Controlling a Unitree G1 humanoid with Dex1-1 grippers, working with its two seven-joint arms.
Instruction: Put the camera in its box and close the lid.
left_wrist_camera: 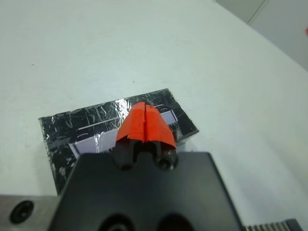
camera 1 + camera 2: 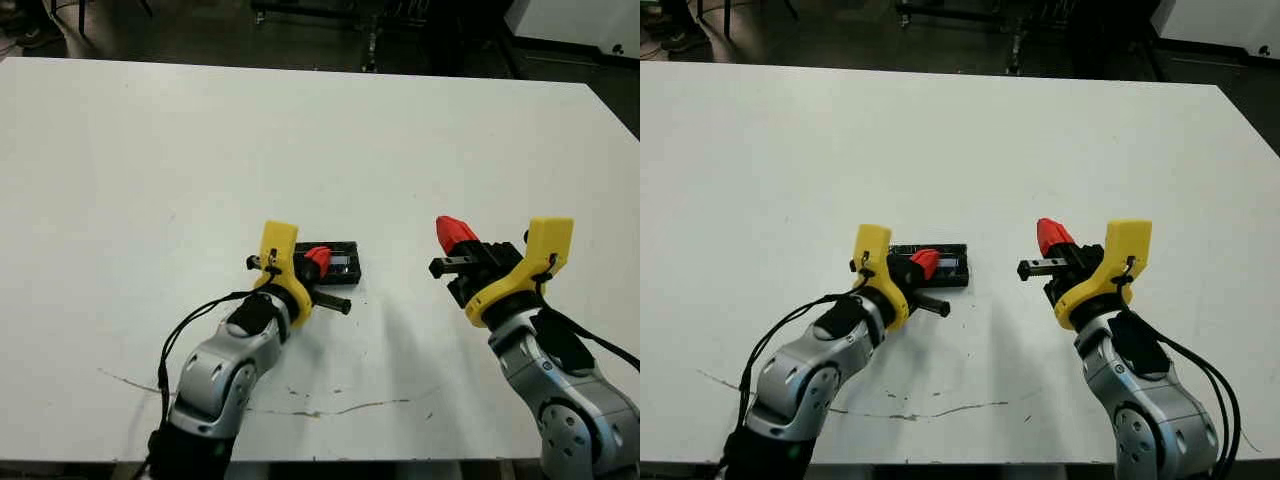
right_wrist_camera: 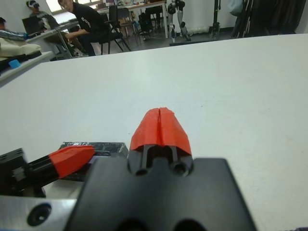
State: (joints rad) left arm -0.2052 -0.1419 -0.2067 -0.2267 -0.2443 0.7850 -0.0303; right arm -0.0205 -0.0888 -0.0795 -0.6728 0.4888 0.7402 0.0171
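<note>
**Asker:** Camera and box — where were they on the white table [image 2: 320, 130]?

**Describer:** Only the lid [image 1: 62, 126] showed, a glossy speckled black cover lying flat near the table's front, a little left of centre. It appeared to sit squarely over the box, so the box and the camera were hidden; whether the camera was inside could not be told.

**Asker:** What was the left gripper [image 1: 146, 121] doing?

**Describer:** Its two red fingertips were pressed together, holding nothing, and poised over the middle of the lid. Probably it was placed there to press the lid down. Whether the tips touched the lid could not be made out.

**Asker:** And the right gripper [image 2: 457, 232]?

**Describer:** It sat well apart to the right, above bare table, fingertips closed together and empty, likely kept clear of the work. People sat at desks beyond the table, too far off to matter.
</note>
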